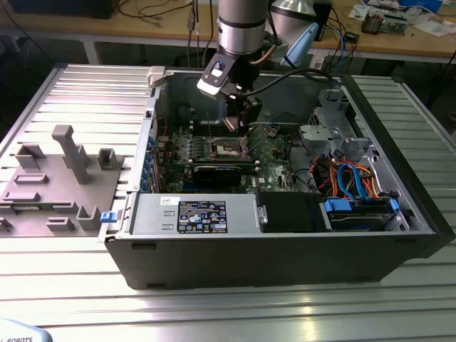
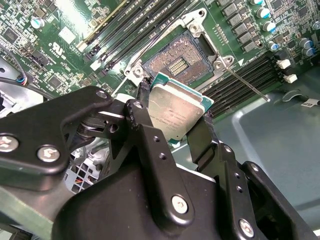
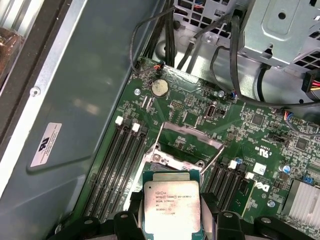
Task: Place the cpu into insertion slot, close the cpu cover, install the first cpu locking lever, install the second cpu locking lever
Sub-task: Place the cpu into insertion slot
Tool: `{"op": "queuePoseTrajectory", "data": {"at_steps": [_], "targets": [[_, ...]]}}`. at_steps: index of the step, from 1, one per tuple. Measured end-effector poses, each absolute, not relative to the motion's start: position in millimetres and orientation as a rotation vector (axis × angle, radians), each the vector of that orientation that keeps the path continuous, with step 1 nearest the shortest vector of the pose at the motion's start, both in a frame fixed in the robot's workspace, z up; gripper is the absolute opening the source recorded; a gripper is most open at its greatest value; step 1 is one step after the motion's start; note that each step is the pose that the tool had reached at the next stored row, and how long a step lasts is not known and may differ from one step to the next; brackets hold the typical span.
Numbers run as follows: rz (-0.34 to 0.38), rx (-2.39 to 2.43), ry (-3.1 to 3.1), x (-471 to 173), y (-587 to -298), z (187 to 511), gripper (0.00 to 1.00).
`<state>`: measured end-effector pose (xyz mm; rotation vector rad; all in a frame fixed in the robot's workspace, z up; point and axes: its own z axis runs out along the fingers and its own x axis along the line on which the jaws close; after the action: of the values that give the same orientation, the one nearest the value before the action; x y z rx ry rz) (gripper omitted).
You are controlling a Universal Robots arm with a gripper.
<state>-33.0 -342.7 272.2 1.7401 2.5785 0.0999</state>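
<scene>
Open PC case (image 1: 285,242) sat on a ribbed metal table (image 1: 78,89), workbench (image 1: 142,30) behind. Arm (image 1: 242,28) pointed straight down inside, gripper (image 2: 174,114) clamped on the cpu (image 3: 171,206), hovering above the insertion slot (image 2: 176,61).

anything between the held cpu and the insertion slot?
Nothing. In the second wrist view the cpu, held in the jaws, hangs clear of the open insertion slot, with a bare stretch between.

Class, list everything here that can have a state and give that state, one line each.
cpu, gripped above the slot, not seated.
gripper, jaws shut on the cpu.
insertion slot, uncovered and empty.
locking lever, unlatched, end free.
computer case, open, side panel off.
</scene>
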Motion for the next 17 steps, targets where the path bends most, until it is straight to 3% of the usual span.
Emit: {"op": "queuePoseTrajectory", "data": {"at_steps": [17], "targets": [[0.100, 1.746, 2.574, -36.6, -342.7, 271.8, 0.55]]}}
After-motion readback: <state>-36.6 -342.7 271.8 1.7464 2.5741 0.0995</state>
